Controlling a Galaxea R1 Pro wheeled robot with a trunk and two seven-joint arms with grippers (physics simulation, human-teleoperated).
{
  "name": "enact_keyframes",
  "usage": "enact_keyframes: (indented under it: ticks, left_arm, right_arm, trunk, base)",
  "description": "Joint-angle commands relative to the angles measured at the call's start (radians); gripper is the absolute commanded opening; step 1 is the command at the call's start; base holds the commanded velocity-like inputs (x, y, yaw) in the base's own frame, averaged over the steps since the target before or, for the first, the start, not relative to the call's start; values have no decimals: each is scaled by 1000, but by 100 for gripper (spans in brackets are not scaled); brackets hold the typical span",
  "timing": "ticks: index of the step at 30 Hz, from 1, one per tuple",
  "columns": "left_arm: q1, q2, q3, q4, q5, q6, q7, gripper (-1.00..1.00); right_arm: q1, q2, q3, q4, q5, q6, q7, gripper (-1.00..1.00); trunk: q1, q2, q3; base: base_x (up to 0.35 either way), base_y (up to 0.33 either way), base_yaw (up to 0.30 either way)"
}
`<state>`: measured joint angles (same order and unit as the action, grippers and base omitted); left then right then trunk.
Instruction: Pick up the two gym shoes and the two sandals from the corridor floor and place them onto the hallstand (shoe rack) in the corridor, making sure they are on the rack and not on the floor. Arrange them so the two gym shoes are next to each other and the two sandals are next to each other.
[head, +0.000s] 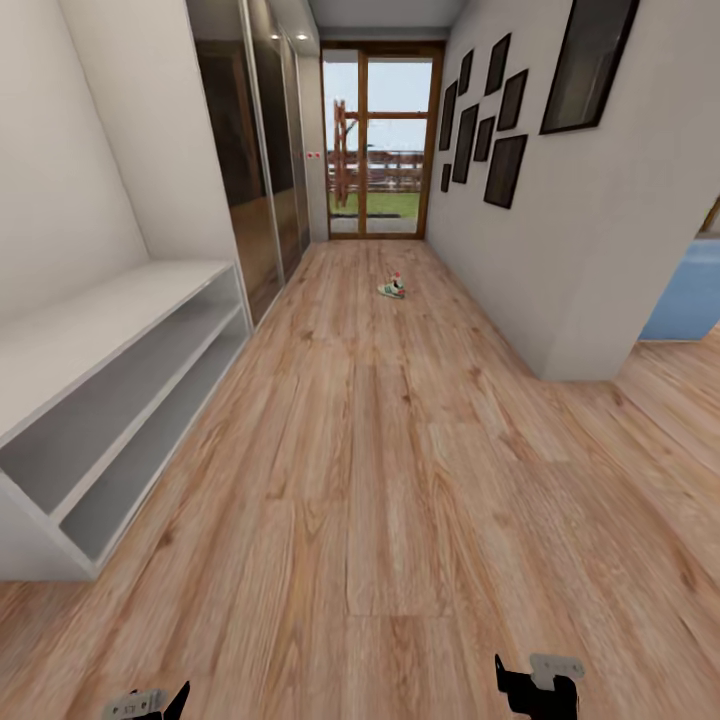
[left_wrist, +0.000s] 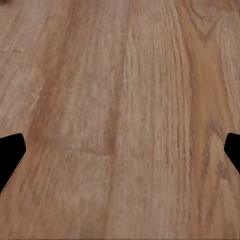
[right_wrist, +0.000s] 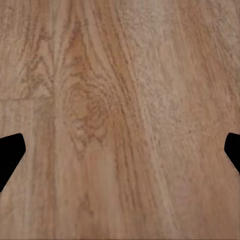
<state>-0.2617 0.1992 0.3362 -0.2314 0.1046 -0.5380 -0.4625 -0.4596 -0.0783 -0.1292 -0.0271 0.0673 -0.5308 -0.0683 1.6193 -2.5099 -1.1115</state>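
The corridor floor (head: 400, 480) is light wood plank, running to 1 glazed door (head: 378, 140) at the far end. 1 pale grey hallstand (head: 110, 390) stands along the left wall, with 2 long open shelves. 9 dark picture frames (head: 490, 110) hang on the right wall. 1 gym shoe (head: 393, 288) lies far down the floor, well apart from the hallstand. The left gripper (left_wrist: 120, 150) and right gripper (right_wrist: 120, 150) are both spread wide over bare planks.

The hallstand (head: 110, 390) stands left, a gym shoe (head: 393, 288) far ahead on the corridor floor (head: 400, 480).
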Motion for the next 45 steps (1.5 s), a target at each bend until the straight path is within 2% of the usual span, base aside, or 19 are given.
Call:
enact_keyframes:
  ticks: [1, 45]
  left_arm:
    - [-1, 0, 1, 1, 10, 1, -10, 100]
    - [-1, 0, 1, 1, 10, 1, -10, 100]
  right_arm:
    - [-1, 0, -6, 1, 7, -3, -3, 100]
    - [-1, 1, -6, 1, 8, -3, -4, 100]
  trunk:
    - [0, 0, -1]
    - [0, 0, -1]
  base:
    - [338, 0, 0]
    - [338, 0, 0]
